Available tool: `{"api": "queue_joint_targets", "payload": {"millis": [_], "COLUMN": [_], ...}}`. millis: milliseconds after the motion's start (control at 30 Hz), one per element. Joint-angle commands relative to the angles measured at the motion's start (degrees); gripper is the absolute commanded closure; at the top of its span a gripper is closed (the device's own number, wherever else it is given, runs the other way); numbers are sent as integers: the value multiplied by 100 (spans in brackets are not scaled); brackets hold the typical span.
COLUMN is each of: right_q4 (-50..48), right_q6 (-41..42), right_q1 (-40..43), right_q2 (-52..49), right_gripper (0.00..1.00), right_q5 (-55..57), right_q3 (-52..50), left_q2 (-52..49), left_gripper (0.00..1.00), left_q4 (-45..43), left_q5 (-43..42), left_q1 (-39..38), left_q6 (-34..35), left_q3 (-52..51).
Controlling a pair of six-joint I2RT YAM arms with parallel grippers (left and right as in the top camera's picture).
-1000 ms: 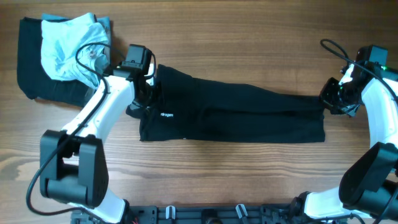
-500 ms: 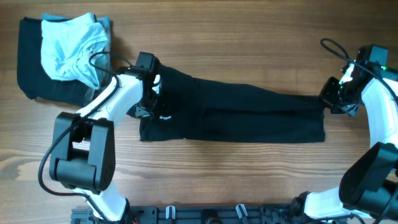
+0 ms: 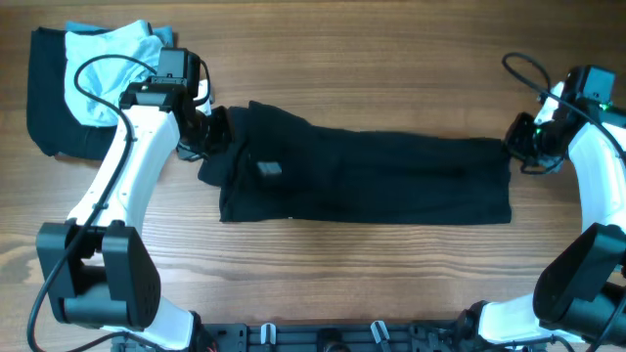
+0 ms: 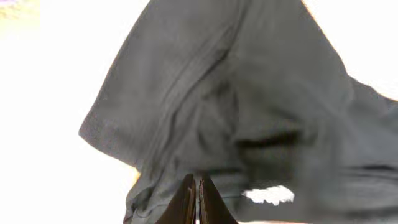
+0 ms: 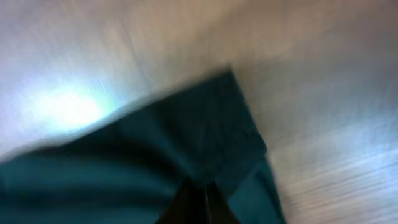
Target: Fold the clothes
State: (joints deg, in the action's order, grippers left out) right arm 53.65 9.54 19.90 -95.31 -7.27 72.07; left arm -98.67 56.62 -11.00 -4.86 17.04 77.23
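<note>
Black trousers (image 3: 372, 181) lie stretched lengthwise across the middle of the wooden table. My left gripper (image 3: 217, 129) is shut on the waist end at the left; in the left wrist view the closed fingers (image 4: 197, 199) pinch the black cloth (image 4: 249, 93) with a white label showing. My right gripper (image 3: 516, 147) is shut on the far corner of the leg end at the right; the right wrist view is blurred, with closed fingers (image 5: 200, 199) pinching the dark cloth (image 5: 155, 149).
A pile of clothes sits at the far left: a black garment (image 3: 49, 117) with a pale blue one (image 3: 108, 68) crumpled on top. The table's front edge has a black rail (image 3: 323, 337).
My left gripper has pulled back left and up with the waist end, so the waistband is bunched and lifted. My right gripper has shifted slightly up, holding the leg end.
</note>
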Motion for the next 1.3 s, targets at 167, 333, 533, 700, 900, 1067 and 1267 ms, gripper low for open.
{"api": "queue_joint_targets", "payload": {"millis": [167,333,533,700,900,1067,1267], "right_q4": [551,289,214,223,225,166,79], "right_q6": [9,4,-37,-46,-42,-42,-44], "right_q1": [-17,-17,-17,-17,-17,-11,-11], "right_q2": [-92,-90,-90,-90,-90,-83,-79], "right_gripper": [96,96,96,96,96,96,96], "right_q5": [98,57,-72,-140,-142,-162,-162], "right_q3": [-295,-461,-459,-459,-459,-459,-457], "left_q2": [42,28,7,-210,-400,-385,-243], "left_gripper": [96,69,49,48,62,96,96], "left_q4": [133,269,-422,-975,-1272,-1486,-1392], "left_q5": [-11,-11,-31,-37,-232,-334,-702], "left_q1": [-55,-227,-824,-1132,-1283,-1128,-745], "left_q6": [-11,-199,-507,-479,-461,-461,-461], "left_q3": [46,-44,-682,-1163,-1338,-1335,-1095]}}
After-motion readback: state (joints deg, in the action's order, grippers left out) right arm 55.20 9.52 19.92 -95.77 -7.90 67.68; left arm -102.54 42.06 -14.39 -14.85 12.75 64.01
